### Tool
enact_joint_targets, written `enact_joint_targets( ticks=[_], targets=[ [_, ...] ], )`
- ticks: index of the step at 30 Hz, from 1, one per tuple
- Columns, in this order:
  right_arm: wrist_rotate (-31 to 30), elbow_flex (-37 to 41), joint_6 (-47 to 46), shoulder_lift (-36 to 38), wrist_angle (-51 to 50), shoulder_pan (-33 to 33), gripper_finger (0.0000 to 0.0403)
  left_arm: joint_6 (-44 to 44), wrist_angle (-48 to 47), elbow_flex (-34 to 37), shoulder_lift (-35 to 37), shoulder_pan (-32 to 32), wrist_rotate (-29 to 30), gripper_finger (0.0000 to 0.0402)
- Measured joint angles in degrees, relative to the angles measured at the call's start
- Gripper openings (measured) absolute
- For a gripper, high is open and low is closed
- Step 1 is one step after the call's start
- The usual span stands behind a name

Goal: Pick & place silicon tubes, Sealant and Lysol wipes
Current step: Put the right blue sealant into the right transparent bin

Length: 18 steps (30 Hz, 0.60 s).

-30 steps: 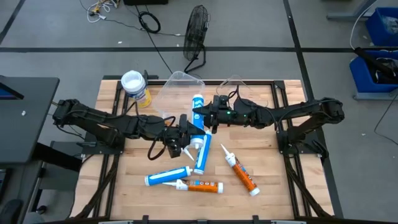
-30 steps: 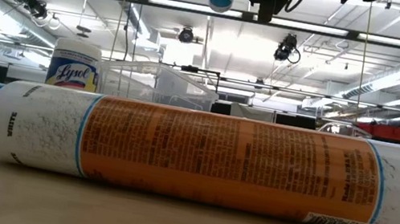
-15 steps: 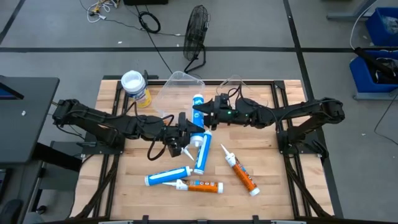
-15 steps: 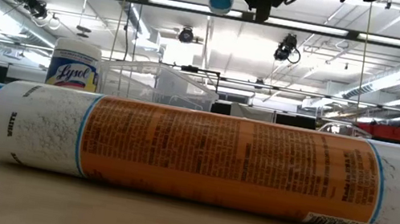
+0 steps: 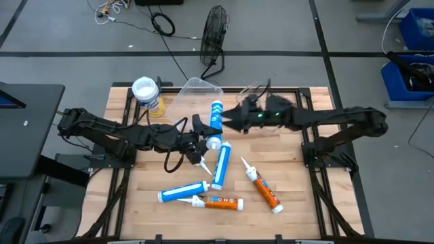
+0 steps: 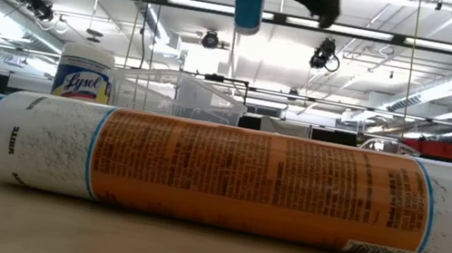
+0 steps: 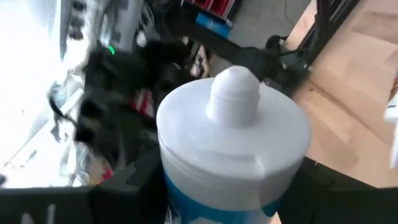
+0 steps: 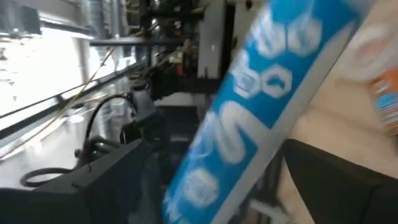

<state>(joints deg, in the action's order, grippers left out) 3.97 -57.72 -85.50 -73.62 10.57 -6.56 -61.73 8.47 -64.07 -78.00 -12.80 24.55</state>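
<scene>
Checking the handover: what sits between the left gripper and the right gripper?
In the high view, only the blue tube held in the left gripper lies there; the right gripper, open, is beside it, clear of the tube.

I count six caulk tubes in all: three blue-and-white ones, one held up between the arms (image 5: 216,115) and two lying on the table (image 5: 220,165) (image 5: 183,193), plus three orange ones (image 5: 220,202) (image 5: 264,190). I see one Lysol wipes (image 5: 147,95) canister and two clear plastic bins (image 5: 193,91) (image 5: 254,91).
</scene>
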Motion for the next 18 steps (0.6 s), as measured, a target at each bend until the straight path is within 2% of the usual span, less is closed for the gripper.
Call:
enact_joint_targets(
  ticks=[5, 9, 12, 18],
  targets=[
    [-3.1, -0.1, 4.9, 8.3, -11.5, -2.1, 0.0386, 8.2, 0.5, -0.1, 0.4, 0.1, 1.0, 0.022],
    [-7.2, -0.1, 13.7, 15.5, -16.8, -2.4, 0.0386, 19.5, 0.8, -0.1, 0.7, 0.2, 1.2, 0.022],
    [-7.9, -0.1, 24.4, 19.6, -17.9, -1.6, 0.0386, 34.3, 0.5, -1.7, 0.7, 0.5, 1.0, 0.022],
    [-7.9, -0.1, 39.8, 22.5, -17.9, 3.2, 0.0386, 63.3, 1.3, -6.3, 0.9, 4.4, -7.7, 0.022]
  ],
)
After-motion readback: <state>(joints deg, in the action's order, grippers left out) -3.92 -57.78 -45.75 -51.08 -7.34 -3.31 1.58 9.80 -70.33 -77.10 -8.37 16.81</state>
